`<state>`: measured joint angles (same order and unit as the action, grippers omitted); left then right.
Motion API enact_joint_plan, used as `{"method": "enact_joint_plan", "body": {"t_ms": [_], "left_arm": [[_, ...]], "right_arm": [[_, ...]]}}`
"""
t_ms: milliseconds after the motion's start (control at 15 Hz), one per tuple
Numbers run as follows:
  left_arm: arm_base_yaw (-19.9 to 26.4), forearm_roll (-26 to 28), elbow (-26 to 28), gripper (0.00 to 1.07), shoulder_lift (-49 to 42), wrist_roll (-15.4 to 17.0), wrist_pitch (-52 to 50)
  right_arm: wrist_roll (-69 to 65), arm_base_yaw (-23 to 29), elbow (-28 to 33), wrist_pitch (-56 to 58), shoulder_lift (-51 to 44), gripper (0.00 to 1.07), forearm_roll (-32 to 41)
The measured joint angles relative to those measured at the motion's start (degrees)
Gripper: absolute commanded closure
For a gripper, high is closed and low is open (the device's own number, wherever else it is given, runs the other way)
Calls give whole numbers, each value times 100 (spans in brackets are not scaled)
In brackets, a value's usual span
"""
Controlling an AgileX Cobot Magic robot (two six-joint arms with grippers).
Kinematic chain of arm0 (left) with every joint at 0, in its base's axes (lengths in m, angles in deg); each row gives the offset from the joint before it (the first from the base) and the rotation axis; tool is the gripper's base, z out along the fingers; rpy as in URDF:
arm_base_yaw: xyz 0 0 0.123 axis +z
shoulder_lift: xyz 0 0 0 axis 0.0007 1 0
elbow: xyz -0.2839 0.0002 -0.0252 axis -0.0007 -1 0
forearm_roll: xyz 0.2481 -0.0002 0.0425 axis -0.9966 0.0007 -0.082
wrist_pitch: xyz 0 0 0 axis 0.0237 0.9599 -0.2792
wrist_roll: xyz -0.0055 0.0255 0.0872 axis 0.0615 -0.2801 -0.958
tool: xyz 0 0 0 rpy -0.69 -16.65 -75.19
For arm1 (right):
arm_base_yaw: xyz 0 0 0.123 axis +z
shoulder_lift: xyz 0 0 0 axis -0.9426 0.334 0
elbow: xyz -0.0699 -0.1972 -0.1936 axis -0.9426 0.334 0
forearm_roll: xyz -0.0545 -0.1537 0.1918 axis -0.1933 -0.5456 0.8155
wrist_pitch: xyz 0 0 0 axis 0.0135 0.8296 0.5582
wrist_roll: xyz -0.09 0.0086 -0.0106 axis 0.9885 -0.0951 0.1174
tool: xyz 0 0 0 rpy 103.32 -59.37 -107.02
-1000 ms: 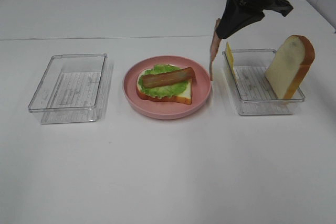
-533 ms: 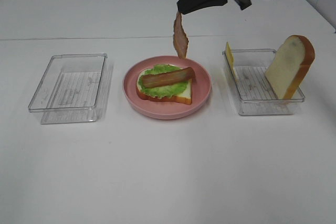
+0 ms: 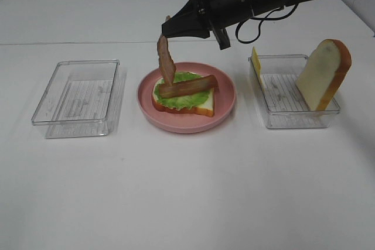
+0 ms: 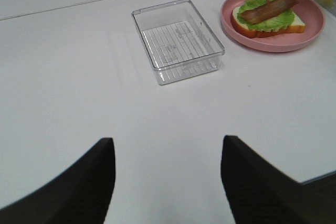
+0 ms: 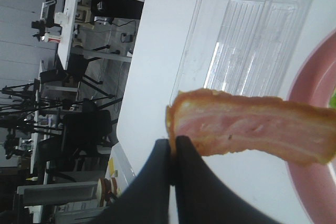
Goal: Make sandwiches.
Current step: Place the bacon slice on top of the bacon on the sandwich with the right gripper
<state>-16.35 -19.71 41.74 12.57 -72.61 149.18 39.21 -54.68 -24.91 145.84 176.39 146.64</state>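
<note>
Bacon strip (image 3: 166, 60) is gripped by R hand (image 3: 167, 28) over sandwich (image 3: 187, 100); L hand (image 4: 167, 144) is unclenched. Strip to be lowered, laid flat next.

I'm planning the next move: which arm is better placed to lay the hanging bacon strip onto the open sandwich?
Right. The right gripper is shut on the bacon strip, which hangs over the pink plate. The left gripper is open, holds nothing, and a clear tray lies between it and the plate.

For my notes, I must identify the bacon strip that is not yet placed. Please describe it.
Find the round pink plate mid-table. Over it, one brown bacon strip hangs from the black right pincer. The other strip lies flat on the green lettuce leaf.
</note>
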Motion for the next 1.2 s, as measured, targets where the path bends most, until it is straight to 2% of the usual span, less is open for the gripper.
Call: {"method": "enact_joint_plan", "body": {"t_ms": [133,333,467,800,1200], "left_arm": [[0,0,0,49,0,0,0],[0,0,0,49,0,0,0],[0,0,0,49,0,0,0],[0,0,0,49,0,0,0],[0,0,0,49,0,0,0]], "right_arm": [[155,264,0,-264,229,107,384],[275,304,0,-544,246,107,476],[57,304,0,-1008,246,107,-206],[-1094,304,0,-1364,246,107,-2143],[-1770,304,0,-1742,115,107,-3340]]}}
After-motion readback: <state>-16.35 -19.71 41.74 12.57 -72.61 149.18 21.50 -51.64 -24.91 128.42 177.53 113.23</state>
